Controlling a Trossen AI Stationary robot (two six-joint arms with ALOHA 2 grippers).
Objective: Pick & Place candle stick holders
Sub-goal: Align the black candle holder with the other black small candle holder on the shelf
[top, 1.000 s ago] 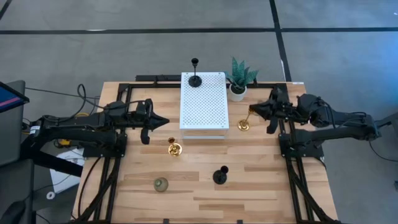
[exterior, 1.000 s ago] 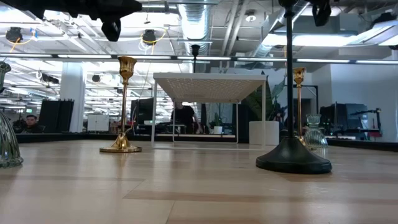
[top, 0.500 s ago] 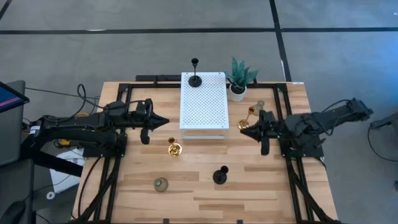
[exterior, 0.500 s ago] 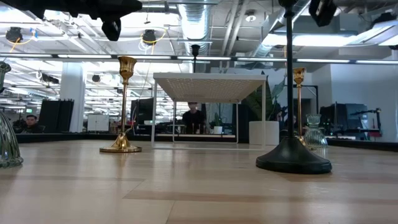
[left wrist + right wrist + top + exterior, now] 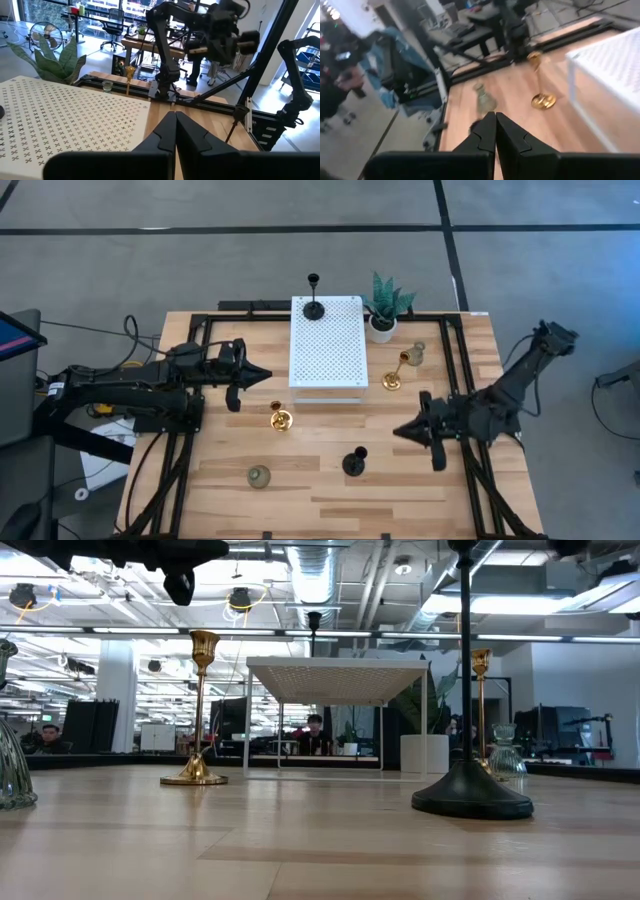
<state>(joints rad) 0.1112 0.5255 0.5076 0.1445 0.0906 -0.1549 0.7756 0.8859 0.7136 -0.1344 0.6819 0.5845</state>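
Observation:
One black holder (image 5: 314, 308) stands on the white perforated stand (image 5: 330, 345) at its far edge. The other black holder (image 5: 354, 463) stands on its round base on the table, near the front. One gold holder (image 5: 281, 418) stands left of centre, the other (image 5: 392, 380) beside the stand's right edge. One green glass holder (image 5: 415, 354) stands at the right, the other (image 5: 259, 476) near the front left. My left gripper (image 5: 268, 376) is shut and empty, left of the stand. My right gripper (image 5: 398, 432) is shut and empty, right of the near black holder, pointing left.
A small potted plant (image 5: 385, 308) in a white pot stands at the stand's far right corner. Black frame rails (image 5: 190, 430) run along both sides of the table. Bare wood lies between the stand and the near edge. People show in the room beyond (image 5: 316, 730).
My right gripper has gone from beside the right gold holder toward the table's near edge, its arm swinging round so that the fingers still point left. The holders have stayed where they were.

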